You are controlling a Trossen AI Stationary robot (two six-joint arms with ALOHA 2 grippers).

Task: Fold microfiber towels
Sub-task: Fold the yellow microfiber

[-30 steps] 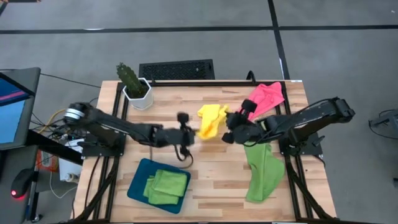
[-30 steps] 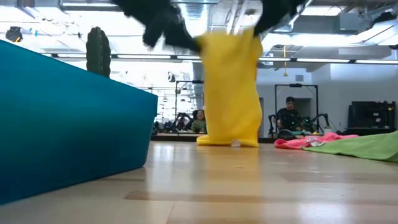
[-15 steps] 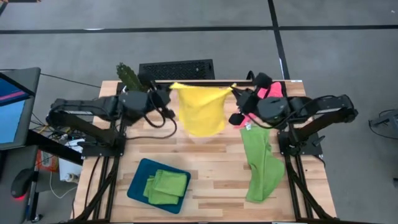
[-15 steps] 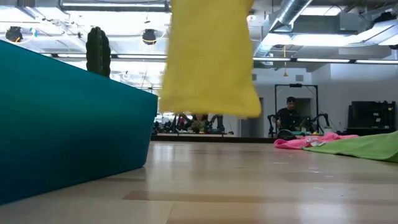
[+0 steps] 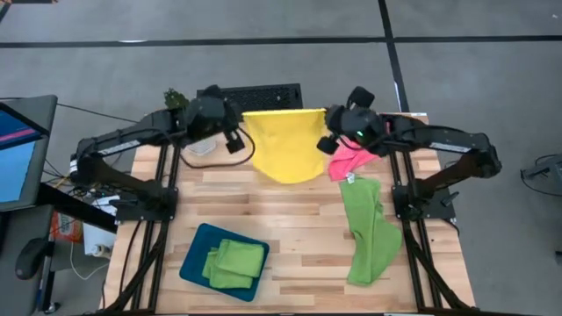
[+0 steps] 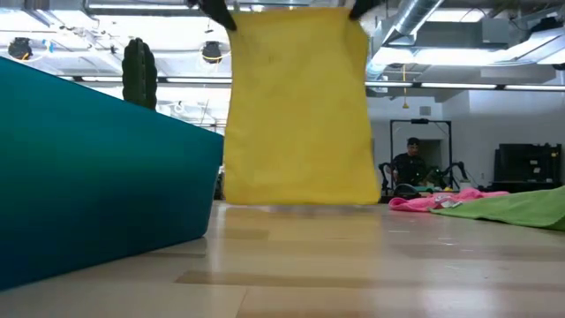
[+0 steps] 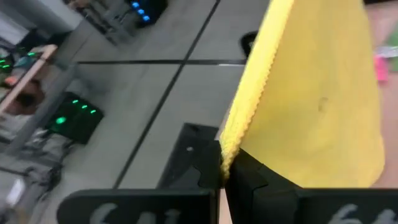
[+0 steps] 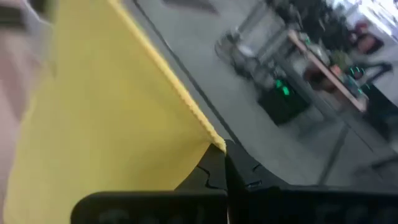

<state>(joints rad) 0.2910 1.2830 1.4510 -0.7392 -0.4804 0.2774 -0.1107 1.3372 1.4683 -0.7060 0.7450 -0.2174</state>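
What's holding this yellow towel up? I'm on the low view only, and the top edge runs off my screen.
Observer: Both arms. The left gripper is shut on one top corner of the yellow towel, the right gripper on the other.
Operator: Is it stretched flat?
Observer: Yes, its top edge runs straight between the fingers near the table's far edge.
Operator: Anything folded already?
Observer: Lime green towels lie stacked in the teal tray.
Operator: What's left?
Observer: A pink towel and a long green towel, unfolded under the right arm.

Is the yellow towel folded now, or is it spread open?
Spread open. The yellow towel hangs flat, its top edge stretched between the left gripper and the right gripper, each shut on a corner.
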